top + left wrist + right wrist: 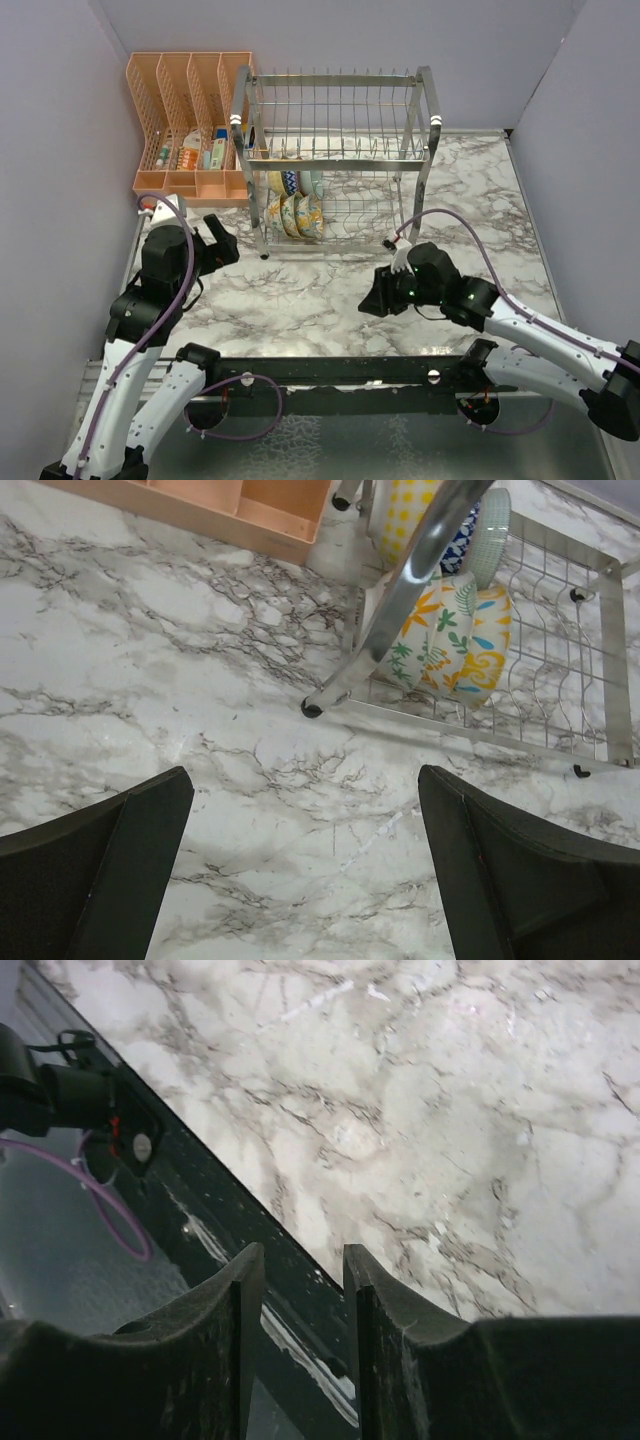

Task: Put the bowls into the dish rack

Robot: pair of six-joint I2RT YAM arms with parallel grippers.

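Right gripper: jaws narrowly apart, empty, over near edge of the marble worktop.
Left gripper: jaws wide apart, empty, near front post of the chrome wire dish rack.
Patterned ceramic bowls: on edge, rack's lower tier.
Advice: loading looks complete; back away without knocking the post.

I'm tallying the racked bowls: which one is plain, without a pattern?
The pale teal bowl, on edge above the leaf-patterned bowl; its neighbours are patterned.

Bowls standing on edge inside dish rack, peach organizer just beside, marble table
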